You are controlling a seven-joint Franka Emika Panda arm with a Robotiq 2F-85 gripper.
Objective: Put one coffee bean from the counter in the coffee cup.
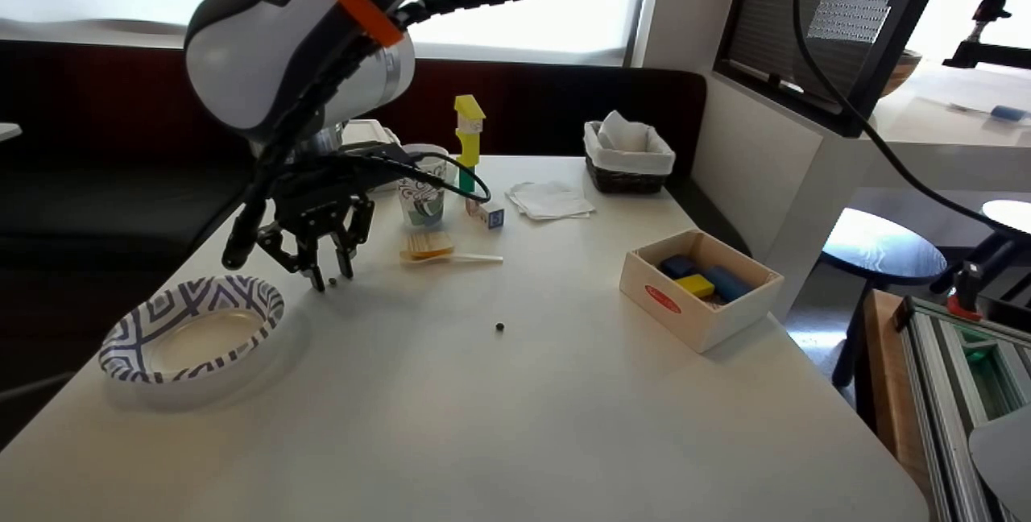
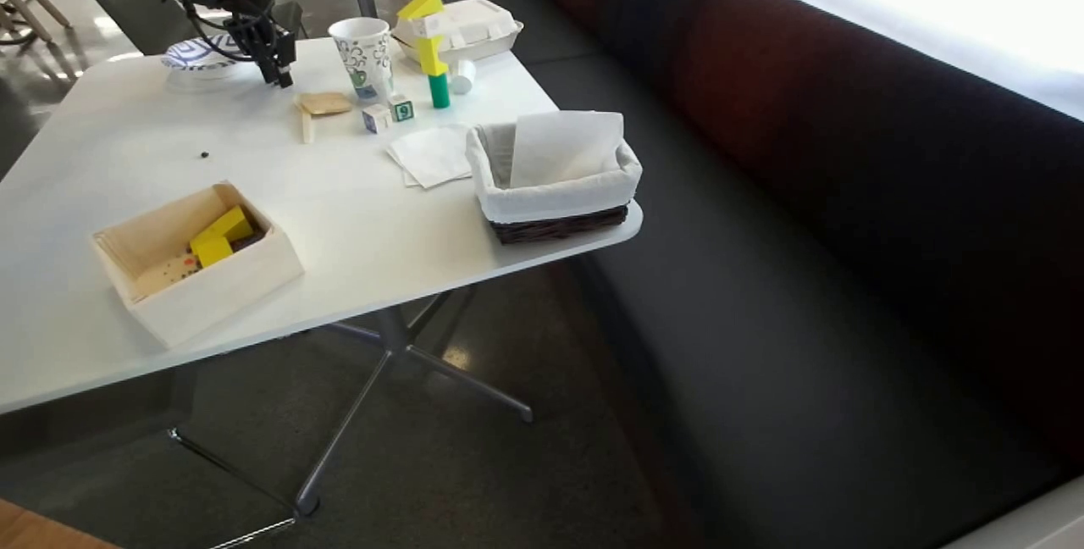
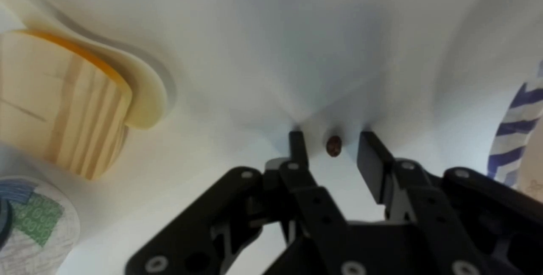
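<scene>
My gripper (image 3: 331, 134) is open, pointing down at the white counter (image 1: 451, 417). A dark brown coffee bean (image 3: 334, 146) lies on the counter between the fingertips, with a gap on each side. In an exterior view the bean (image 1: 333, 282) shows as a speck by the fingertips. A second dark bean (image 1: 499, 327) lies farther out on the counter, also seen in an exterior view (image 2: 204, 155). The whitish printed coffee cup (image 2: 362, 58) stands upright behind the gripper. The wrist view shows only part of the cup (image 3: 38, 224), at the lower left. Its inside is hidden.
A blue-and-white patterned bowl (image 1: 274, 300) stands close beside the gripper. A wooden piece (image 1: 428, 244) on a pale spoon (image 1: 475, 258), a block tower (image 2: 432, 53) and letter blocks (image 2: 377, 118) are near the cup. Napkins (image 1: 552, 200), a lined basket (image 1: 628, 181) and a wooden box (image 1: 701, 329) stand farther off.
</scene>
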